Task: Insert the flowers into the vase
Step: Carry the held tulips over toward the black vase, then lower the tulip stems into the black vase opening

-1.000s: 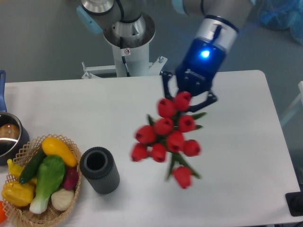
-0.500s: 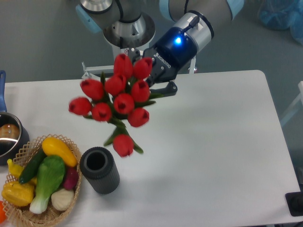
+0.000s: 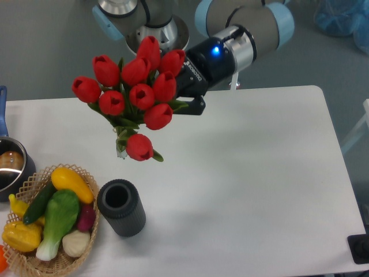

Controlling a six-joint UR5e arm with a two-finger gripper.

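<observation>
Flowers [image 3: 131, 95] held above a white table [image 3: 259, 173]
The gripper [image 3: 185, 95] clamped the bunch; vase [image 3: 120, 207] beside a basket [image 3: 81, 247]; grey floor [image 3: 46, 52] behind.

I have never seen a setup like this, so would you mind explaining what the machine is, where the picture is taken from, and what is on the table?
This is one robot arm, bolted behind a white table, photographed by a fixed camera looking down from the front. At the arm's end is a two-finger gripper, the dark part with the blue light. It is shut on the flowers, a bunch of red tulips held in the air, well above the table. On the table stands the vase, a dark ribbed cylinder with an open, empty mouth. Left of it is a wicker basket of vegetables, and at the far left edge a metal pot.
</observation>
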